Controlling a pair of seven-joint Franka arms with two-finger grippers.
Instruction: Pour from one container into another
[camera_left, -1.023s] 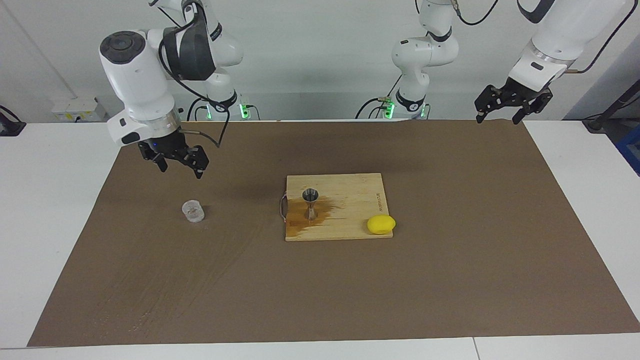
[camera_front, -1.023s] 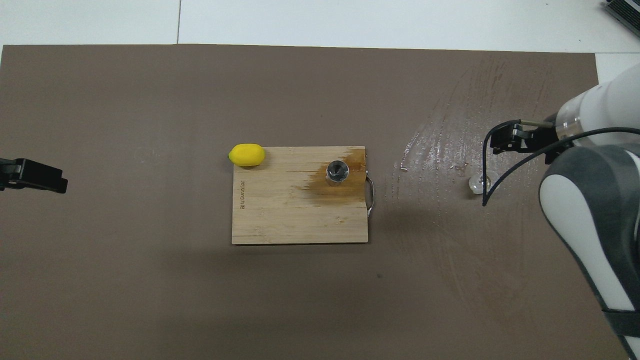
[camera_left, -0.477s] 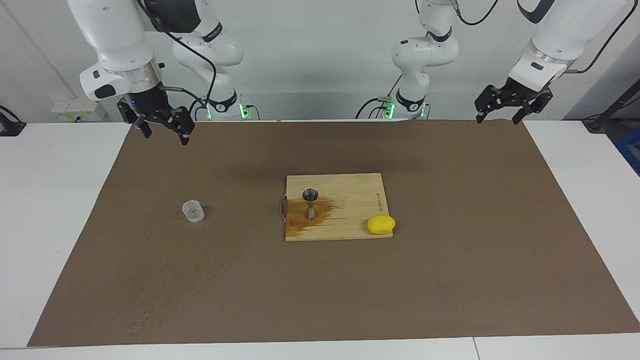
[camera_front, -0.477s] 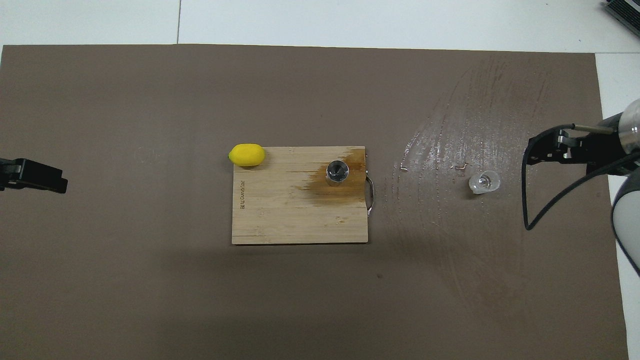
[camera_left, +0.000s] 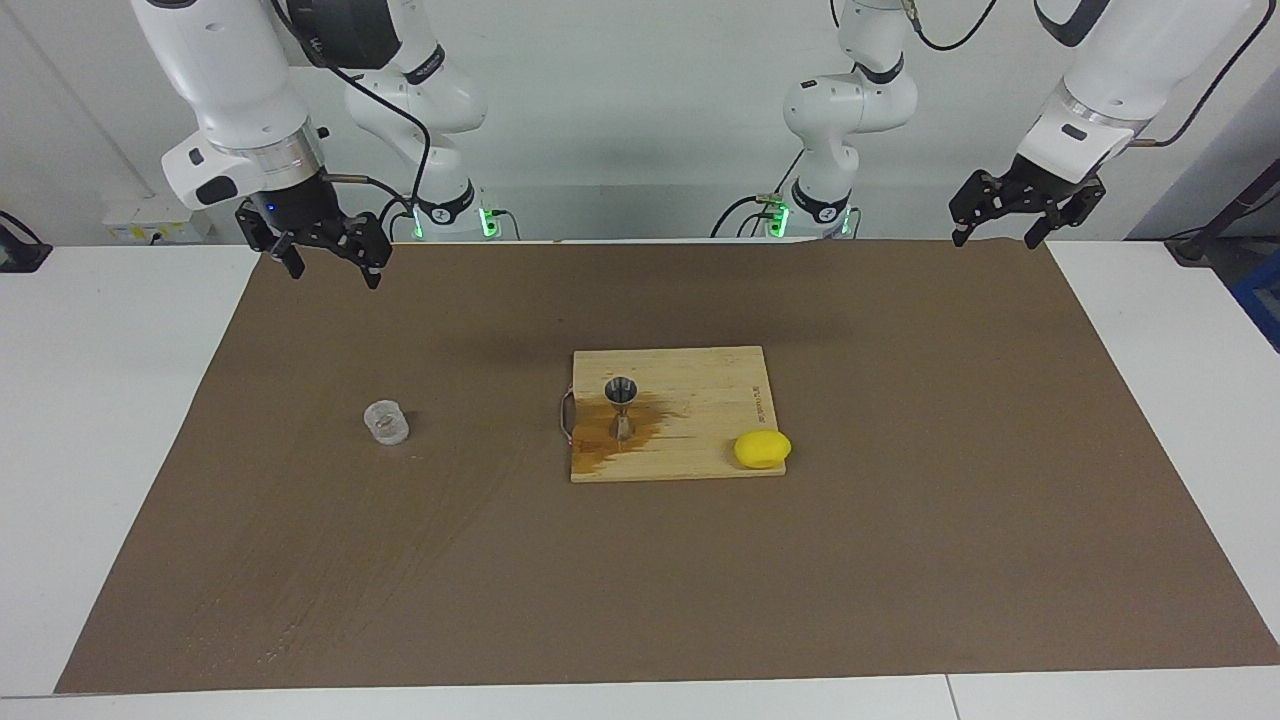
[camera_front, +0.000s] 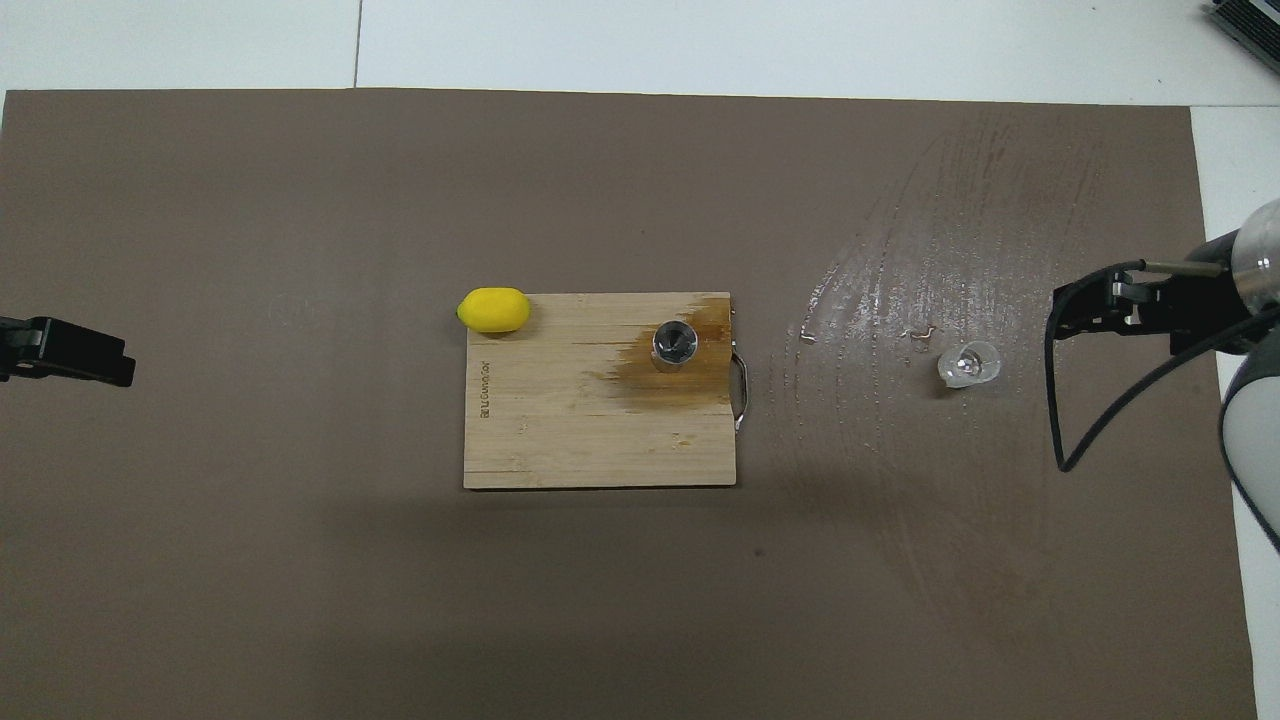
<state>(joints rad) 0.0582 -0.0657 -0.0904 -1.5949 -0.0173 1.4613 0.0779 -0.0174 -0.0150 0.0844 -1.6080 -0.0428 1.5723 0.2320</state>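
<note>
Clear glass cup (camera_left: 386, 421) upright on the brown mat (camera_left: 900, 560), toward the right arm's end of the table (camera_left: 100, 400), well apart from the wooden board (camera_left: 700, 400), amid wet streaks (camera_front: 900, 270). Steel jigger (camera_left: 621, 407) upright on that board, on a dark wet stain (camera_left: 640, 425), near the handle (camera_left: 566, 415) end. Yellow lemon (camera_left: 762, 449) at the board's corner farther from the robots, toward the left arm's end. Right end effector (camera_left: 326, 262) raised over the mat's right-arm end, midway between front and back, fingers spread, holding nothing. Left end effector (camera_left: 1000, 229) raised over the middle of the mat's edge at its own end, fingers spread, empty, waiting.
</note>
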